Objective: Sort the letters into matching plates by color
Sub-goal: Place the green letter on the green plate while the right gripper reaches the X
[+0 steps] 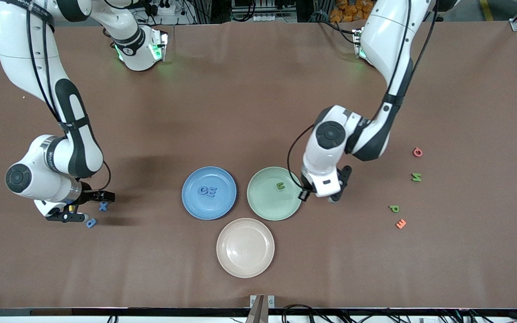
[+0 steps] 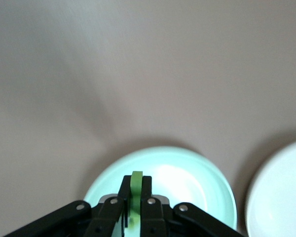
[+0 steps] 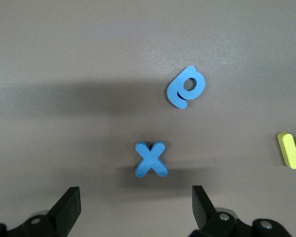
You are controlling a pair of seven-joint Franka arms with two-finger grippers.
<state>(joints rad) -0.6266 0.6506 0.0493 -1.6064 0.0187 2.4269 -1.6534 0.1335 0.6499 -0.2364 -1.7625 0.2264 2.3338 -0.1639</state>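
Left gripper (image 2: 136, 207), clamped on a green letter (image 2: 136, 190), hangs at the green plate (image 1: 267, 202)'s three-o'clock rim, so releasing here risks dropping it outside; right gripper (image 3: 136, 212), jaws wide, hovers over the blue X (image 3: 151, 159).

two letters (image 1: 207, 191) in one plate (image 1: 191, 204), one letter (image 1: 280, 185) in the plate beside (image 1: 263, 208)
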